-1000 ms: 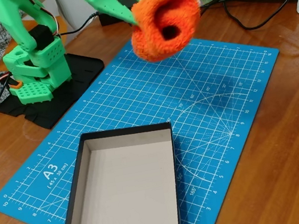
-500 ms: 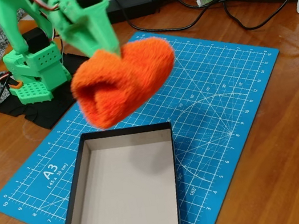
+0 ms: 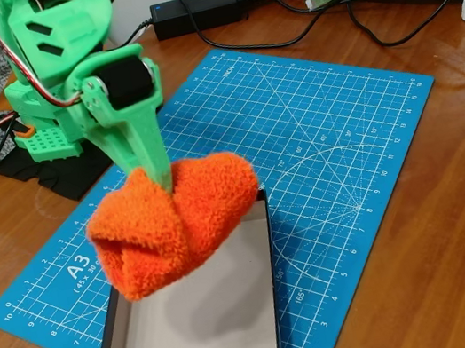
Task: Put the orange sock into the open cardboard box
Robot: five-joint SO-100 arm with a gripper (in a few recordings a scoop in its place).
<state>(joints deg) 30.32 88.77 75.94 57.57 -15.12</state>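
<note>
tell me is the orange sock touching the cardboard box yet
Cannot tell: in the fixed view the orange sock overlaps the box rim, casting a shadow inside.

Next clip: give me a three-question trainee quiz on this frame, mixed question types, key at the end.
1. True or false: the orange sock already lies flat on the floor of the open cardboard box.
2. What sits under the box? A) a blue cutting mat B) a metal tray C) a towel
3. What is the green gripper shut on?

Key:
1. False; the sock is held above the box's far end.
2. A, the blue cutting mat.
3. The orange sock.
</note>
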